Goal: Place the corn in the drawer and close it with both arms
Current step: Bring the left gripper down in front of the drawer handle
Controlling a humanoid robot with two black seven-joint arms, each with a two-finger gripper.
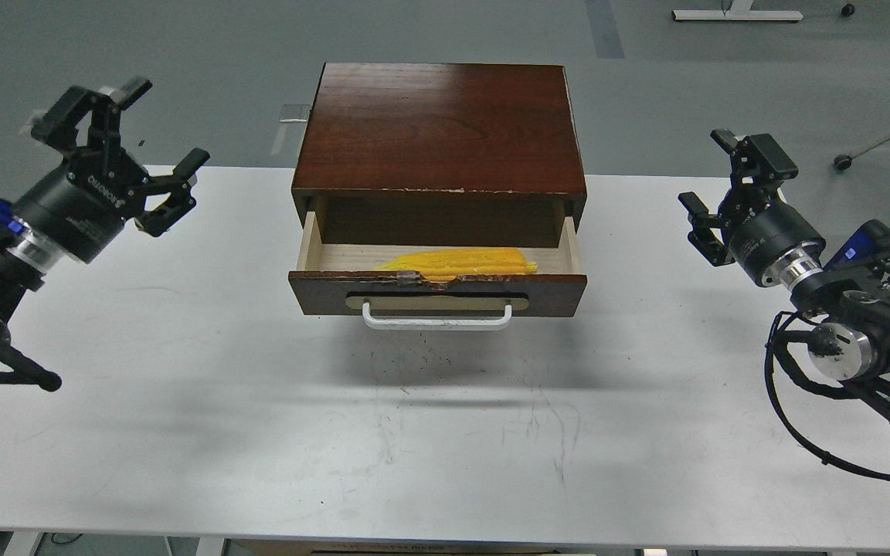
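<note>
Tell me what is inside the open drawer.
The corn lies inside the drawer, near its front. The drawer's front panel covers the corn's lower edge and the floor beneath it.

The box (439, 127) stands at the far middle of the table (259, 432), its drawer (437, 289) pulled out toward the near side. The corn (456, 264) lies in the drawer, lengthwise left to right. The left gripper (155, 127) hangs well left of the box, the right gripper (711, 174) well right

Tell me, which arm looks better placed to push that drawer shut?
Neither clearly: left gripper and right gripper hang open, about equally far either side of the drawer; the corn lies inside.
</note>
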